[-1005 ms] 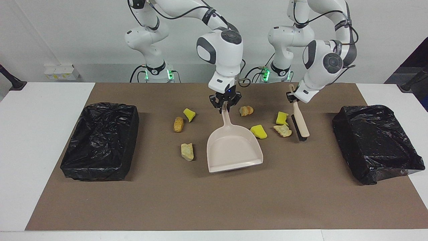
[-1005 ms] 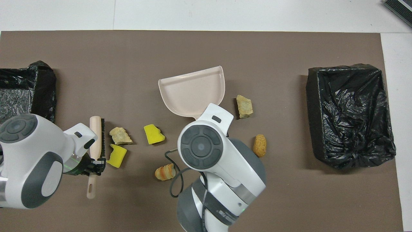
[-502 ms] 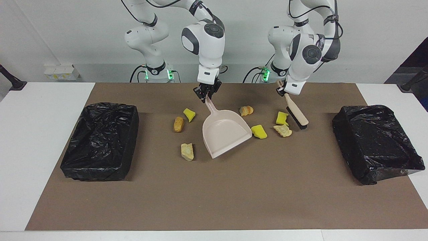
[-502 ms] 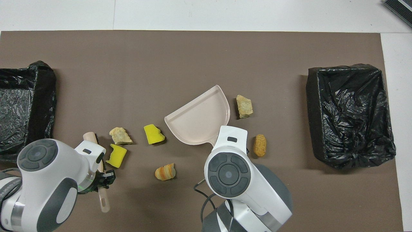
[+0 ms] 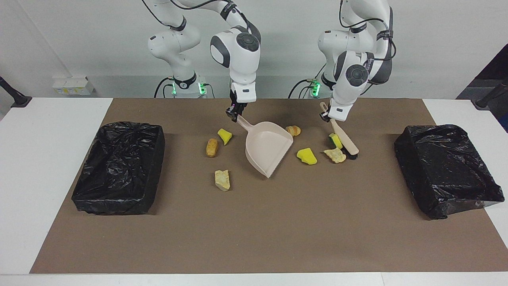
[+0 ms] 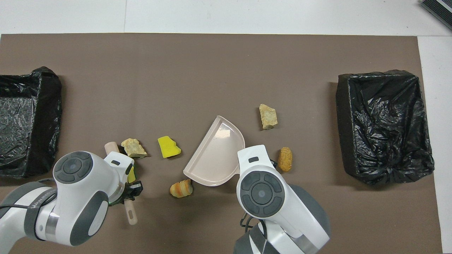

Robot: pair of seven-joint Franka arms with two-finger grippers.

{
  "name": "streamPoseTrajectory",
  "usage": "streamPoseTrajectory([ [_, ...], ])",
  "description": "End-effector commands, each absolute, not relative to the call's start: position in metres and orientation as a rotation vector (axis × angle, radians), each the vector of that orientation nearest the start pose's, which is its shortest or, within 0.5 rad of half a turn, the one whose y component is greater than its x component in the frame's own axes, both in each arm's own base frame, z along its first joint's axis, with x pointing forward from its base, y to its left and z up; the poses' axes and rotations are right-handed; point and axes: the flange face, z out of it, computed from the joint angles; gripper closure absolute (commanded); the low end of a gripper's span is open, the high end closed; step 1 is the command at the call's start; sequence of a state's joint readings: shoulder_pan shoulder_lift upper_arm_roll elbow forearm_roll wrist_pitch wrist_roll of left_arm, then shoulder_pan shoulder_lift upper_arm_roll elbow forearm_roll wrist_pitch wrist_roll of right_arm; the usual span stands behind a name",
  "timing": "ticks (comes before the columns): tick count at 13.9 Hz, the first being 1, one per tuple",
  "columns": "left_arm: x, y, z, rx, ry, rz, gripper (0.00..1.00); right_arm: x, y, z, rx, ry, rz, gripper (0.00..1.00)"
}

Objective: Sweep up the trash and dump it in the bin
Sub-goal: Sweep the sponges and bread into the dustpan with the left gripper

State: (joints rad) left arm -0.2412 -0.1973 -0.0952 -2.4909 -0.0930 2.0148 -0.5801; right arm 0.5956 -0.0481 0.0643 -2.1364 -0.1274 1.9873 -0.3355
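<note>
My right gripper [image 5: 234,112] is shut on the handle of the beige dustpan [image 5: 268,150], whose mouth is turned toward the left arm's end. My left gripper [image 5: 325,116] is shut on the handle of the beige brush [image 5: 346,140]. Its black bristles rest against a yellow lump [image 5: 335,140] and a tan lump [image 5: 335,155]. More trash lies around the pan: a yellow chunk [image 5: 306,156], a croissant-like piece [image 5: 293,130], a yellow chunk [image 5: 225,136], a brown bread piece [image 5: 212,147] and a tan rock [image 5: 222,179]. In the overhead view the right arm hides its gripper above the dustpan [image 6: 217,157].
Two bins lined with black bags stand on the brown mat, one at the right arm's end [image 5: 119,167] and one at the left arm's end [image 5: 448,171]. White table [image 5: 47,159] borders the mat.
Both arms drew back toward the robots. The dustpan swung round, its mouth turning from away from the robots toward the left arm's end. The brush shifted against the yellow and tan lumps.
</note>
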Motion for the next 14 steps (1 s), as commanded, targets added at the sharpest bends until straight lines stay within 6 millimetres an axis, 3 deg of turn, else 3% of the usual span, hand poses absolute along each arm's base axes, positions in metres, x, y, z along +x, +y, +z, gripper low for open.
streamPoseTrajectory([
  [1,0.413,-0.148,0.341,-3.118,-0.310,0.434,1.00,0.419,0.292,0.425,-2.777,-1.821,0.134,1.00],
  [4,0.434,-0.163,0.337,-3.171,-0.116,0.456,1.00,0.421,0.290,0.426,-2.756,-1.912,0.134,1.00],
  [6,0.437,-0.175,0.335,-3.185,-0.007,0.463,1.00,0.422,0.288,0.425,-2.686,-2.016,0.150,1.00],
  [11,0.407,-0.254,0.344,-3.252,0.278,0.449,1.00,0.426,0.286,0.424,-2.597,-2.120,0.147,1.00],
  [14,0.383,-0.310,0.365,-3.277,0.389,0.512,1.00,0.426,0.287,0.422,-2.565,-2.137,0.147,1.00],
])
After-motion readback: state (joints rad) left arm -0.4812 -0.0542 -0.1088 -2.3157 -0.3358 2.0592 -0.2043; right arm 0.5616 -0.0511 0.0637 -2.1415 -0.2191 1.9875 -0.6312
